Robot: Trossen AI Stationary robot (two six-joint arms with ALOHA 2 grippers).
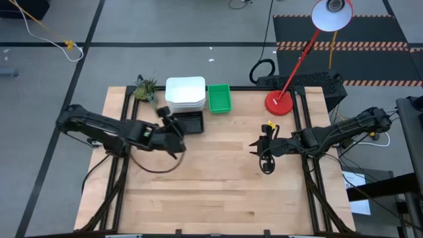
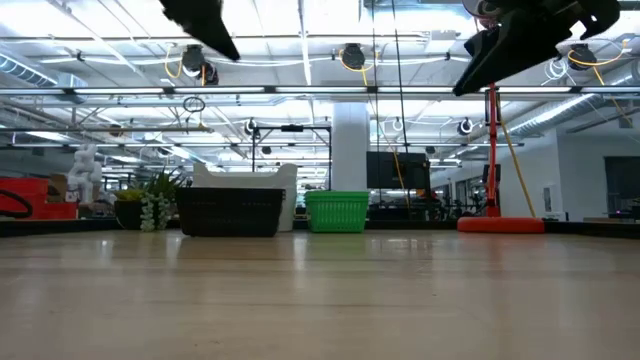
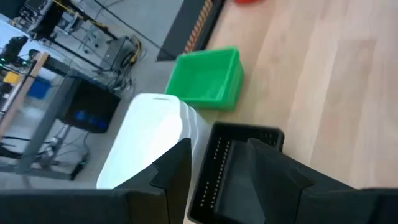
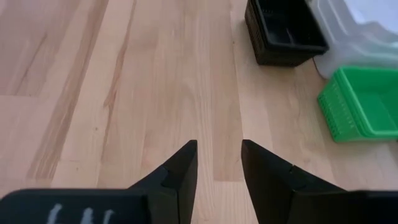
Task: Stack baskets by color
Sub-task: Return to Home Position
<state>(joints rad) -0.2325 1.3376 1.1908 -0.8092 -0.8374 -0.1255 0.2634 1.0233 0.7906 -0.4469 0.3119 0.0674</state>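
Observation:
At the table's far edge a stack of white baskets (image 1: 185,93) rests on the wood. A green mesh basket (image 1: 219,98) stands just to its right, and a black mesh basket (image 1: 190,123) sits in front of it. How many are nested in the green or the black one I cannot tell. My left gripper (image 1: 166,119) hangs open above the black basket's left end (image 3: 236,174), well clear of it. My right gripper (image 1: 256,145) stays open over bare wood at the table's right middle, with nothing between its fingers (image 4: 219,162).
A red round lamp base (image 1: 279,102) stands at the far right, its arm slanting up to a white shade (image 1: 332,14). A small plant sprig (image 1: 145,89) lies left of the white stack. Bare wood (image 1: 218,185) fills the middle and the near half.

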